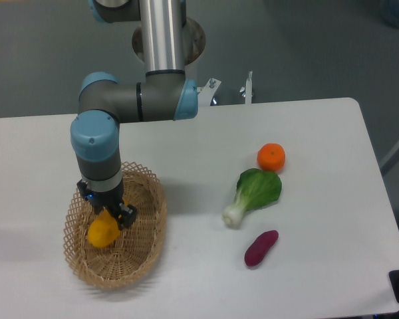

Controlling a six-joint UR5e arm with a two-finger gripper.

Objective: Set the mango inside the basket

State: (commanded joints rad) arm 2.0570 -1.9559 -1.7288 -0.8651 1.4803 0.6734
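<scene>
The yellow mango (102,232) hangs low inside the tan wicker basket (146,249) on the left of the table, at or just above its floor. My gripper (107,213) points straight down over the basket's middle and is shut on the mango's upper end. The fingers are plainly visible below the wrist. Whether the mango touches the basket floor cannot be told.
A round orange tangerine (271,157) sits right of centre. A green bok choy (253,193) lies just below it, and a dark purple sweet potato (261,248) lies nearer the front edge. The arm's elbow (139,100) reaches over the table's back left.
</scene>
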